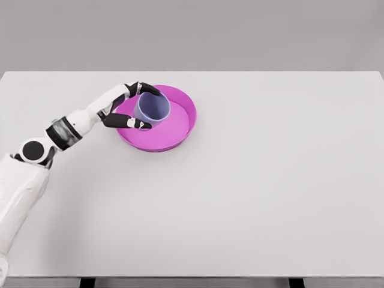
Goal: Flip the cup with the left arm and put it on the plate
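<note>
A lavender cup is over the left part of a magenta plate, its open mouth showing towards the camera and upward. My left hand is shut on the cup, with black fingers wrapped over its far side and the thumb along its near side. Whether the cup's base touches the plate is hidden by the cup itself. The left arm reaches in from the lower left across the table.
The white table spreads wide to the right and front of the plate. Its near edge runs along the bottom of the picture.
</note>
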You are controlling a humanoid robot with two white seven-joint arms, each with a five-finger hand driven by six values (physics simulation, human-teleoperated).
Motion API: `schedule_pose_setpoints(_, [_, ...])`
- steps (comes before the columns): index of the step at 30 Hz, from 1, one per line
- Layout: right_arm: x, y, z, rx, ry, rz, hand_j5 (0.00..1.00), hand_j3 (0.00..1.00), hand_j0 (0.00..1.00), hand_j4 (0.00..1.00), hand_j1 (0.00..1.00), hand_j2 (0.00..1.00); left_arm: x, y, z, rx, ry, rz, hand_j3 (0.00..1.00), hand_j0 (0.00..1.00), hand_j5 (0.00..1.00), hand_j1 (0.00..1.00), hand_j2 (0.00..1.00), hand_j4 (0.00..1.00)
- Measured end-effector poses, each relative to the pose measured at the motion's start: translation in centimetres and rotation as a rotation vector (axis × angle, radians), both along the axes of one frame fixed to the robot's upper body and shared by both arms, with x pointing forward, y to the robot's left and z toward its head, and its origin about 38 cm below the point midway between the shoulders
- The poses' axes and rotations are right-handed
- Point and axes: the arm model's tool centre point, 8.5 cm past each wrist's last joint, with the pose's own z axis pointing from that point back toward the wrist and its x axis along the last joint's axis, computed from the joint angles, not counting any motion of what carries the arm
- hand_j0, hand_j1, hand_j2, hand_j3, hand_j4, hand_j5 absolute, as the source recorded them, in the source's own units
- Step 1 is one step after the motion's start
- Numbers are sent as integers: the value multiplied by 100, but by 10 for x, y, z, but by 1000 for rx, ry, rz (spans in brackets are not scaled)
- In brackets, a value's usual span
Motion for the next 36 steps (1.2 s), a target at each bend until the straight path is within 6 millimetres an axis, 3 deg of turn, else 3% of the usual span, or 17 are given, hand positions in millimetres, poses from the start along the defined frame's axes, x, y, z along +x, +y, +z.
schedule_pose_setpoints(4, [0, 0, 0, 0, 0, 0, 100, 100, 100, 100, 100, 100, 1, -2, -1, -17, 7, 1, 71, 71, 71, 71, 71, 71])
schedule_pose_setpoints(12, [0, 0, 0, 0, 0, 0, 100, 100, 100, 100, 100, 100, 1, -25, -3, -66, 17, -34, 72, 72, 72, 72, 72, 72])
schedule_pose_setpoints(28, [0, 0, 0, 0, 0, 0, 100, 100, 100, 100, 100, 100, -2, -32, -8, -112, 44, -45, 76, 76, 76, 76, 76, 76])
schedule_pose_setpoints(36, [0, 0, 0, 0, 0, 0, 100, 100, 100, 100, 100, 100, -3, -35, -11, -103, 51, -55, 86, 86, 86, 86, 86, 86])
